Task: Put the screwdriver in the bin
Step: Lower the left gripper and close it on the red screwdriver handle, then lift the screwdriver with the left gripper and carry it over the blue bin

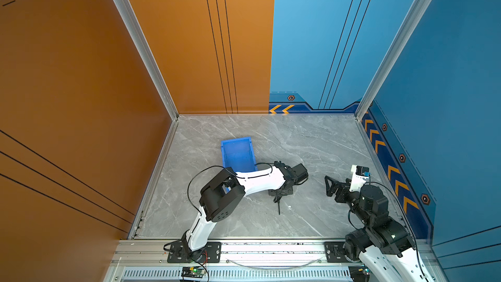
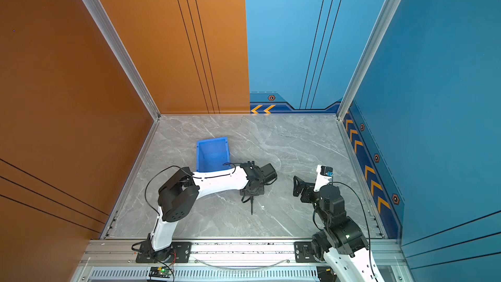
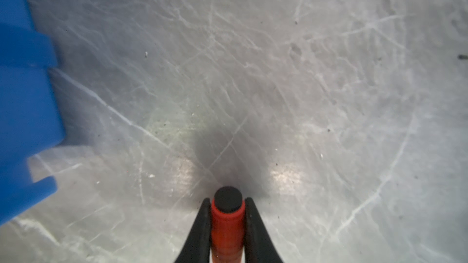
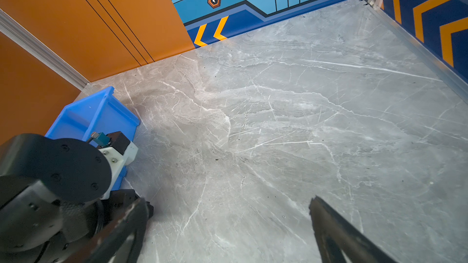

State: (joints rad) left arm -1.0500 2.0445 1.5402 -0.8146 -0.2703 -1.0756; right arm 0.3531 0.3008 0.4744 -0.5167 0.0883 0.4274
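My left gripper (image 3: 228,199) is shut on the orange-red handle of the screwdriver (image 3: 228,226), whose black end cap pokes out past the fingertips. In both top views this gripper (image 1: 280,192) (image 2: 252,192) sits low over the marble, just right of the bin's near end. The thin black shaft (image 1: 278,207) (image 2: 251,207) sticks out of it toward the front rail. The blue bin (image 1: 238,153) (image 2: 212,153) stands open-topped with nothing in it, its wall (image 3: 25,110) close beside the left gripper. My right gripper (image 4: 229,201) (image 1: 328,185) hovers open at the right, holding nothing.
The left arm's white forearm (image 1: 257,181) crosses the bin's near end. Orange wall panels close off the left and the back's left half, blue ones (image 1: 433,104) the right and the back's right half. An aluminium rail (image 1: 271,248) runs along the front edge. Bare grey marble (image 4: 304,110) stretches from the bin to the right wall.
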